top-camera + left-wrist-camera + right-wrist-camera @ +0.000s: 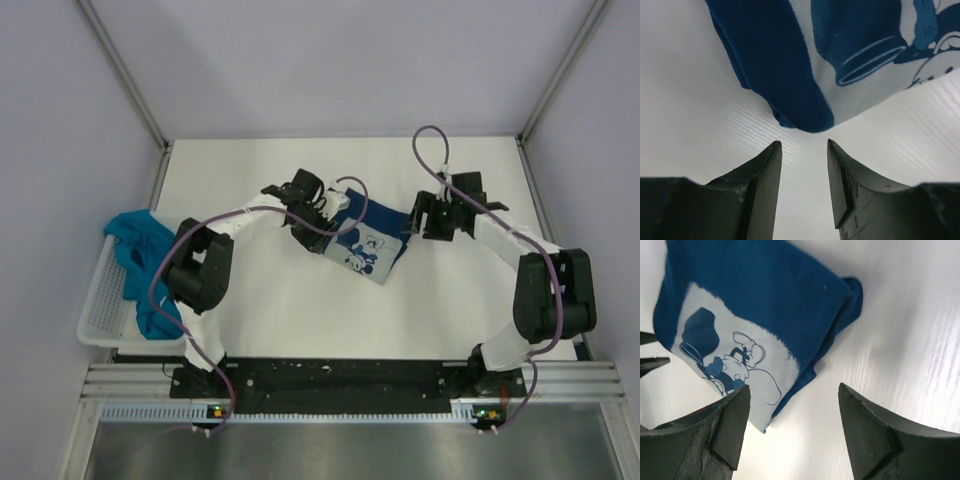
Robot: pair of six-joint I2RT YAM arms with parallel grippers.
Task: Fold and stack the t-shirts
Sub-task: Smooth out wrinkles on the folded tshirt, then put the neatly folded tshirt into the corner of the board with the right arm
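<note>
The white table (300, 320) takes up most of what I see, with my two arms reaching from its near edge toward the middle. The white lattice basket (95, 305) sits at the table's left edge, just beside my left elbow. The teal shirt (135, 250) lies crumpled in it, unfolded, with part of the cloth spilling over the basket's rim on the side toward my arm. The navy shirt (368, 240) lies well apart from it, flat on the table near the middle and a little toward the far side, between my two wrists. It is folded into a compact, roughly rectangular packet turned at an angle, with its pale panel and white-and-light-blue cartoon graphic (735, 360) facing up. In the right wrist view a small lump of navy cloth pokes out at one corner of the packet. My left gripper (804, 145) is at the shirt's left side, its jaws parted by a narrow gap with nothing between them. A rounded folded corner of the shirt lies just beyond the fingertips and does not touch them. My right gripper (794, 387) is at the shirt's right side with its jaws spread wide and holding nothing. The shirt's near edge and the bare table show through the gap between them.
</note>
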